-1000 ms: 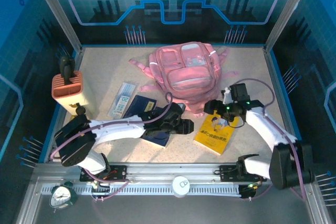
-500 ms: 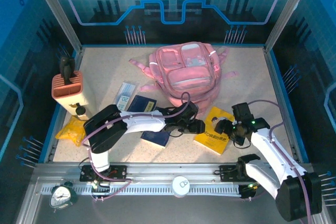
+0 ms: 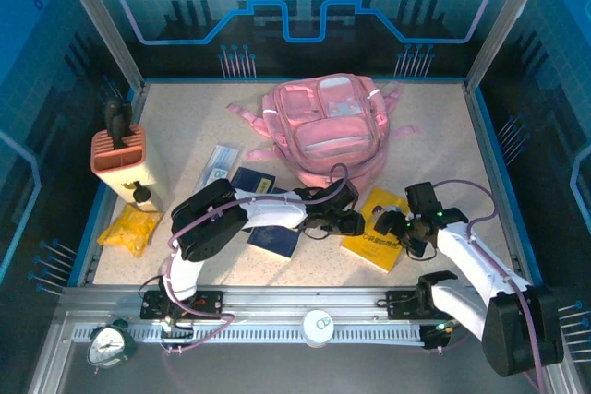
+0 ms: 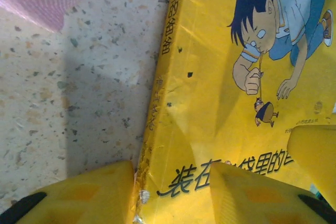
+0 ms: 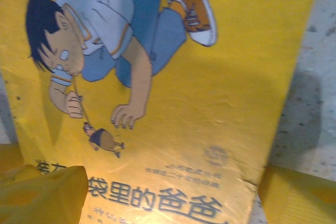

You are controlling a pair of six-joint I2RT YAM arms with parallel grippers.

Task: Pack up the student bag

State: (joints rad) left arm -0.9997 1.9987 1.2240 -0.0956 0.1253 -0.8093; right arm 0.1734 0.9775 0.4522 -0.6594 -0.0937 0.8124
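Yellow book point(image 5: 210, 103) beneath left hand point(image 4: 169, 186), half-open astride its spine, and right hand point(image 5: 168, 195), wide across its cover.

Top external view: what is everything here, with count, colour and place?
student bag: one, pink, far centre.
picture book: one, yellow, near right, under both grippers.
notebooks: two, dark blue, left of the picture book.
clear pouch: one, transparent, left of the bag.
ribbed box: one, orange, left edge.
packet: one, yellow, near left.
alarm clock: one, green, front rail, left.
left gripper: one, yellow-tipped, open astride the book's spine.
right gripper: one, yellow-tipped, open over the book's cover.
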